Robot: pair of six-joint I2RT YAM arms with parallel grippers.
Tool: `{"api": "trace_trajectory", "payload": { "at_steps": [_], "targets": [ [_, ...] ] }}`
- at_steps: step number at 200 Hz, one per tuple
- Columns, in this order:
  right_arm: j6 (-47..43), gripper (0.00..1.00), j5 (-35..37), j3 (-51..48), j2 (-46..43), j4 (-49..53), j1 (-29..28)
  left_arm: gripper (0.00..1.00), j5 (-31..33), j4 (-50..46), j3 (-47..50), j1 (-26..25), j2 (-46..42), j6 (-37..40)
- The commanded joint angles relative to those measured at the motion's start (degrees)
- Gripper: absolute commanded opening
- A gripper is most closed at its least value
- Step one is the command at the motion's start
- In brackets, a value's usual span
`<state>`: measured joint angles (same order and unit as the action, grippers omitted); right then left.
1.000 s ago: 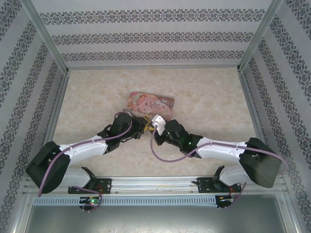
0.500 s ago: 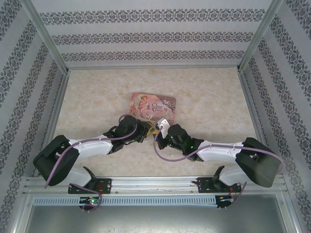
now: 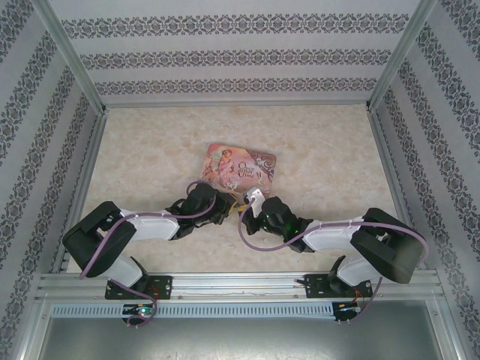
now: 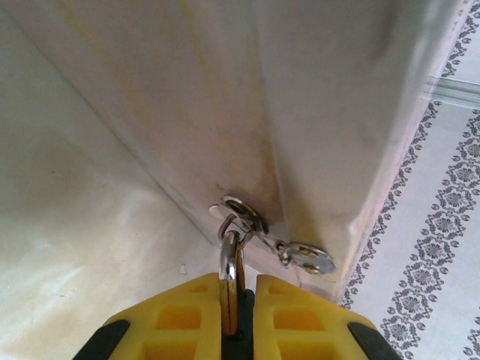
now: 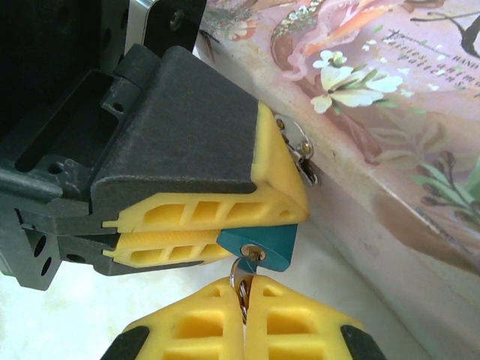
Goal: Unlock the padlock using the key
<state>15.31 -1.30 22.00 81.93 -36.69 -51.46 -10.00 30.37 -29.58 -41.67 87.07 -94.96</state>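
The blue-teal padlock (image 5: 270, 244) hangs at the front wall of the pink tin (image 3: 240, 166), keyhole facing my right wrist camera. My left gripper (image 5: 259, 231) is shut on its body from the left. In the left wrist view its silver shackle (image 4: 227, 270) rises between that gripper's (image 4: 240, 292) yellow pads and hooks into the tin's metal latch ring (image 4: 241, 212). The small metal key (image 5: 253, 262) sits in the keyhole, and my right gripper (image 5: 246, 304) is shut on the key and its ring. From above, both grippers (image 3: 225, 204) (image 3: 252, 202) meet just in front of the tin.
The tin's pale side wall (image 4: 225, 112) stands directly in front of the left fingers, with a small silver clasp (image 4: 307, 257) dangling beside the latch. Patterned walls (image 3: 240, 56) enclose the beige table (image 3: 150, 150). Purple cables loop off both arms.
Both grippers and the tin have shifted slightly right and toward the near edge, the tin turning a little. Both arms' elbows folded closer in. The holds look unchanged.
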Motion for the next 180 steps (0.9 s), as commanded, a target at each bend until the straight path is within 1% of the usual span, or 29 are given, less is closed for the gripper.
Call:
{"api": "trace_trajectory", "payload": {
  "at_steps": [1,20,39,61,92,99,127,157,180],
  "targets": [
    [2.6,0.0,-0.33,-1.23,-0.1,-3.98,1.18,0.13,4.29,-2.27,0.87,-0.17,-0.03,2.25],
    [3.56,0.0,-0.69,-1.74,-0.15,-4.1,1.53,0.18,6.26,-7.36,0.06,-0.17,-2.26,4.64],
    [3.8,0.0,-0.63,-1.96,-0.44,-4.17,1.67,0.26,8.24,-12.38,-0.78,0.01,-5.29,6.62],
    [3.86,0.0,-0.55,-1.96,-0.85,-4.01,1.84,0.3,10.56,-17.65,-1.3,0.19,-9.45,9.47],
    [4.26,0.0,-0.28,-1.96,-1.89,-3.66,1.96,0.35,16.14,-26.19,-2.24,0.27,-16.93,13.75],
    [4.62,0.0,-0.26,-3.54,-2.24,-3.65,2.06,0.36,17.67,-28.32,-2.68,0.27,-18.85,15.25],
    [7.3,0.0,-0.78,-4.13,-4.19,-3.65,2.92,0.4,24.1,-36.98,-5.02,0.26,-26.19,21.71],
    [11.44,0.0,-1.34,-5.1,-7.04,-3.66,4.23,0.43,30.14,-41.96,-6.74,0.26,-32.84,27.75],
    [15.6,0.0,-2.92,-6.11,-8.73,-3.61,6.69,0.47,32.81,-42.41,-8.77,0.27,-34.8,34.79]
  ]
}}
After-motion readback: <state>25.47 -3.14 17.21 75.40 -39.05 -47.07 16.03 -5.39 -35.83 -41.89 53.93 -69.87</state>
